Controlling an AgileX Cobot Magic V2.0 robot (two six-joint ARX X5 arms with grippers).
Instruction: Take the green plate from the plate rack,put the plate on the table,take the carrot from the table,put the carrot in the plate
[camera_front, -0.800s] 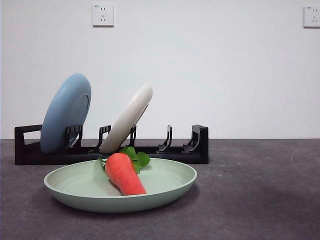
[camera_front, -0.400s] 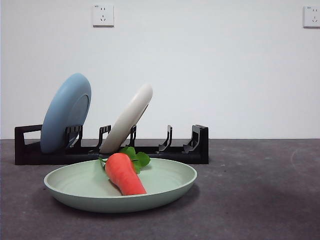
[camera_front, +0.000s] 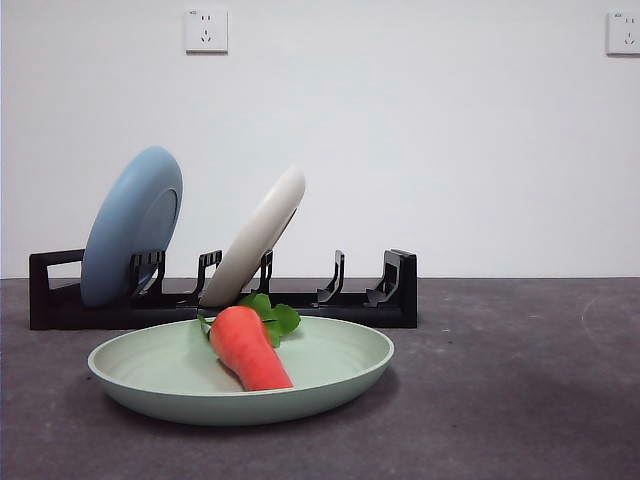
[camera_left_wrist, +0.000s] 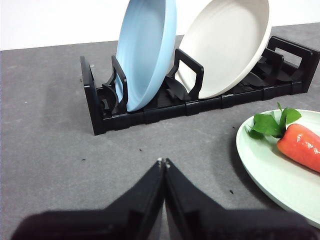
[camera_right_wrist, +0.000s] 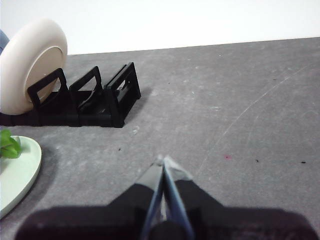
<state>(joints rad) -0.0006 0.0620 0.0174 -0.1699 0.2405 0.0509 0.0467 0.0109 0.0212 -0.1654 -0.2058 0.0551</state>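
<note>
The green plate (camera_front: 330, 365) lies flat on the table (camera_front: 500, 400) in front of the plate rack (camera_front: 395, 300). The carrot (camera_front: 247, 348) lies in it, leaves toward the rack. The left wrist view shows the plate (camera_left_wrist: 270, 170), the carrot (camera_left_wrist: 302, 147) and the rack (camera_left_wrist: 150, 112). My left gripper (camera_left_wrist: 163, 162) is shut and empty, above the bare table beside the plate. My right gripper (camera_right_wrist: 162, 160) is shut and empty, on the plate's (camera_right_wrist: 17, 172) other side, near the rack's end (camera_right_wrist: 115, 95). Neither gripper shows in the front view.
A light blue plate (camera_front: 130, 225) and a cream-white plate (camera_front: 255, 235) lean in the rack's slots; both also show in the left wrist view (camera_left_wrist: 147, 50) (camera_left_wrist: 227, 45). Two wall sockets (camera_front: 206, 30) (camera_front: 623, 32) sit on the white wall behind.
</note>
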